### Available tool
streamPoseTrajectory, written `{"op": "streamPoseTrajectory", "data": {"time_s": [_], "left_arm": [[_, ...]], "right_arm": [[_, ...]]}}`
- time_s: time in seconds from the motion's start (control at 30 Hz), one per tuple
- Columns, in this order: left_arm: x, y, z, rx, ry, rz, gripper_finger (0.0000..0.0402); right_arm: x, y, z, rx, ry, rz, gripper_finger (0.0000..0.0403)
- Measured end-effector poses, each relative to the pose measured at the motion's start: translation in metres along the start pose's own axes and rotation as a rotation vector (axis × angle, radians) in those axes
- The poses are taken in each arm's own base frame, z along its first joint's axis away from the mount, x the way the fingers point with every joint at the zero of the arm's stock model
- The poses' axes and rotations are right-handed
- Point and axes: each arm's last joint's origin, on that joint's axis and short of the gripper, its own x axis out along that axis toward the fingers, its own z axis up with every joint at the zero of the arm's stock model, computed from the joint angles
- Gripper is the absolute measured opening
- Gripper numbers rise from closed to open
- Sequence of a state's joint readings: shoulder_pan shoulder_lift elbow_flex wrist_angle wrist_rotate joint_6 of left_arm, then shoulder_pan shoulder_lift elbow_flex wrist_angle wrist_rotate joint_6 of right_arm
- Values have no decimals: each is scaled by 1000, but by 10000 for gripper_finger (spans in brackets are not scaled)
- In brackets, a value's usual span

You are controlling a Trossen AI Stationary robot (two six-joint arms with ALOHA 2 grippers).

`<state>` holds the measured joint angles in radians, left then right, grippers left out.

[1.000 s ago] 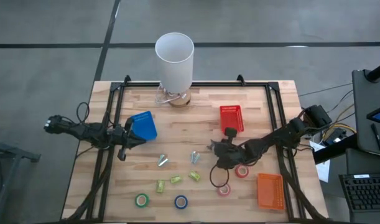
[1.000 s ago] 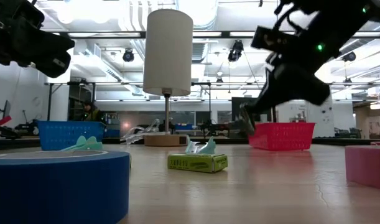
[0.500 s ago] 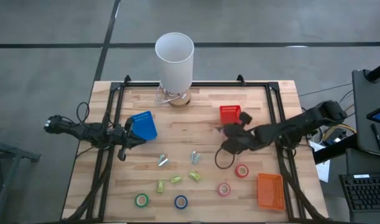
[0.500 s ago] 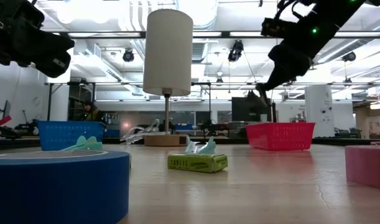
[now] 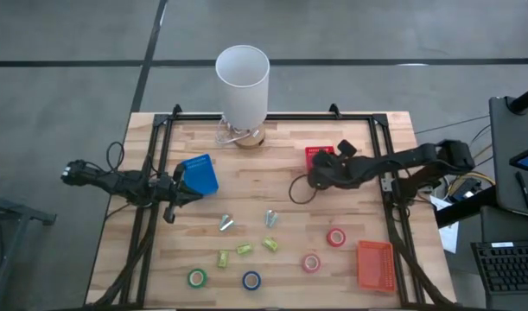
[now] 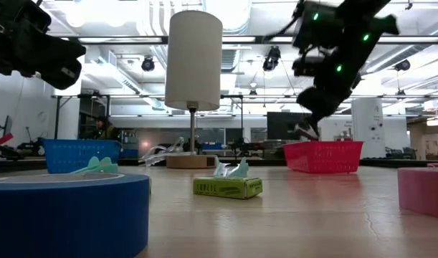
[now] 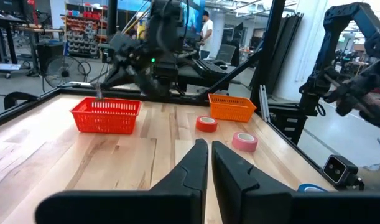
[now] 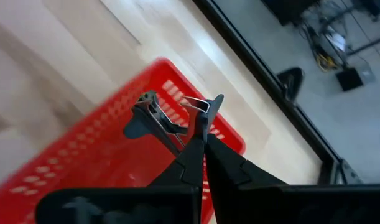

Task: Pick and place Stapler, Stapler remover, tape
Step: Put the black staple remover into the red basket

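Note:
My right gripper (image 5: 315, 175) hangs over the red basket (image 5: 319, 154), shut on a small dark staple remover (image 8: 153, 116) with metal claws. In the low view it (image 6: 310, 127) is just above the basket's rim (image 6: 325, 147). The tape rolls lie flat near the table's near edge: green (image 5: 197, 278), blue (image 5: 251, 280), pink (image 5: 311, 263) and red (image 5: 336, 237). Two pale staple removers (image 5: 226, 224) (image 5: 270, 218) and small yellow-green blocks (image 5: 244, 249) lie mid-table. My left gripper (image 7: 208, 163) is shut and waits by the blue basket (image 5: 199, 175). My right gripper pinches the staple remover by one metal-tipped end (image 8: 201, 112), between the free ends of its two fingers. The remover is lifted clear and sticks out sideways from the fingertips above the red basket's mesh (image 8: 84, 168).
A white lamp (image 5: 243, 82) stands at the far edge on a wooden base. An orange basket (image 5: 375, 265) sits at the near right corner. Black frame rails run along the table's sides. Bare wood lies between the red basket and the tape rolls.
My right gripper has moved from above the red and pink tape rolls toward the table's far edge and upward. It stayed shut on the staple remover and now hangs over the red basket. Nothing on the table has shifted.

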<state>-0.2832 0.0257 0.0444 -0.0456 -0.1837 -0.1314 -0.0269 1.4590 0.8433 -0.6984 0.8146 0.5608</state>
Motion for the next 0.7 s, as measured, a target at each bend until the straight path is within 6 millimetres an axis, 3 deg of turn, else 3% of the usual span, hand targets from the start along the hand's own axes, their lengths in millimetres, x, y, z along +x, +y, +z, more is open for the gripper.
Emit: {"op": "streamPoseTrajectory", "data": {"time_s": [0.37,0.7], "left_arm": [[0,0,0,0,0,0,25],[0,0,0,0,0,0,25]], "right_arm": [[36,4,-4,-100,119,-89,8],[49,13,-10,-165,161,-107,8]]}}
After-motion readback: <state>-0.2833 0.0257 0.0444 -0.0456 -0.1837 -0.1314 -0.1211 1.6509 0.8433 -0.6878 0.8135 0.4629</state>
